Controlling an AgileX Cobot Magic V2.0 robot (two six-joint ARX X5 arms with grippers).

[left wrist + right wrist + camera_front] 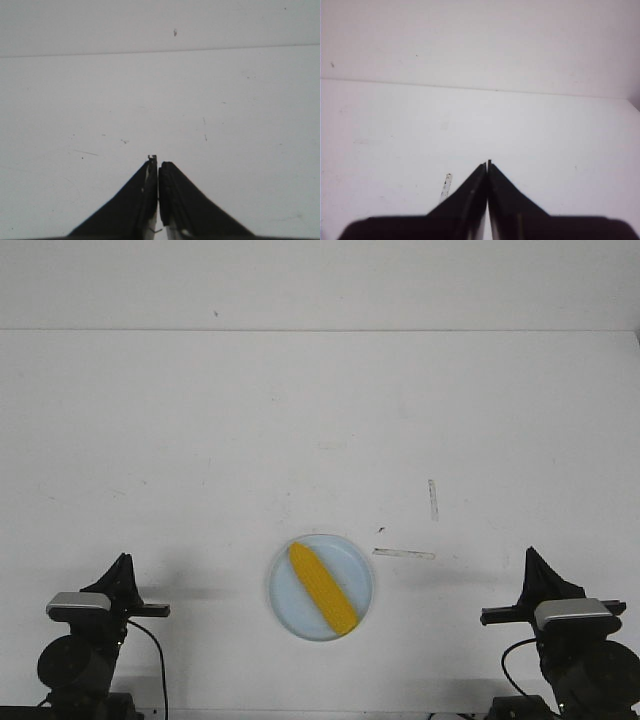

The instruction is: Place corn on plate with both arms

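Claws: my left gripper (158,167) and my right gripper (488,165) are both sitting pressed closed on nothing, fingertips meeting in a point.

Container: the plate (352,557) is lying on the white table (200,440) near its front edge, between my two arms and well apart from each; it is holding the corn (322,587), and nothing else is showing in it. Contents: the corn is resting diagonally across the plate, one end toward the far left rim, the other reaching the near right rim. Appearance: the cob is showing bright yellow, bumpy, elongated, tapering at both ends, without husk. Materials and shapes: the plate is looking round, shallow, pale blue, plain; my fingers are appearing black, matte, wedge-shaped; the tabletop is showing flat, scuffed, with two pale strips (404,554) lying just right of the plate.
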